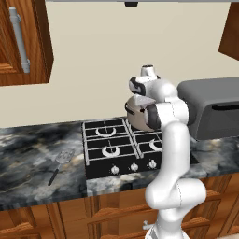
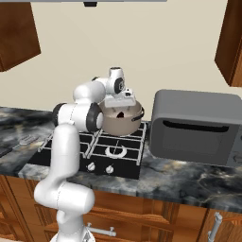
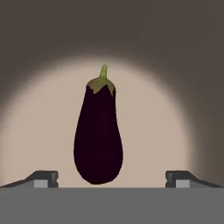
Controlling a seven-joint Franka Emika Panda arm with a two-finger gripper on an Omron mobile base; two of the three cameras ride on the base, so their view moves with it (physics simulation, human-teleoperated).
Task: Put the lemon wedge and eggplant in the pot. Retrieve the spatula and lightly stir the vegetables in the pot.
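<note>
Here the pot (image 2: 122, 118) serves as the landmark: it stands on a rear burner of the black stove (image 1: 109, 145), its taupe wall partly hidden behind the white arm in the left base view. The gripper (image 3: 112, 178) hangs directly above the pot's mouth, pointing down into it, and in the hand view its two dark fingertips (image 3: 42, 178) stand spread wide apart at either side, touching nothing. Between them, inside the pot, lies the eggplant (image 3: 98, 135) against the pale inner floor (glossy dark purple, with a green cap and short stem at the far end from the fingertips); it is clear of both tips, so it is not being pinched. In the right base view a small dark shape shows inside the pot's rim, too small to name with confidence. To the left of the pot, beyond the stove's edge, the spatula (image 1: 59, 164) lies flat on the marbled counter (image 1: 32, 154), well apart from the pot. To the right of the pot sits a grey boxy microwave (image 2: 196, 127), close beside the stove
</note>
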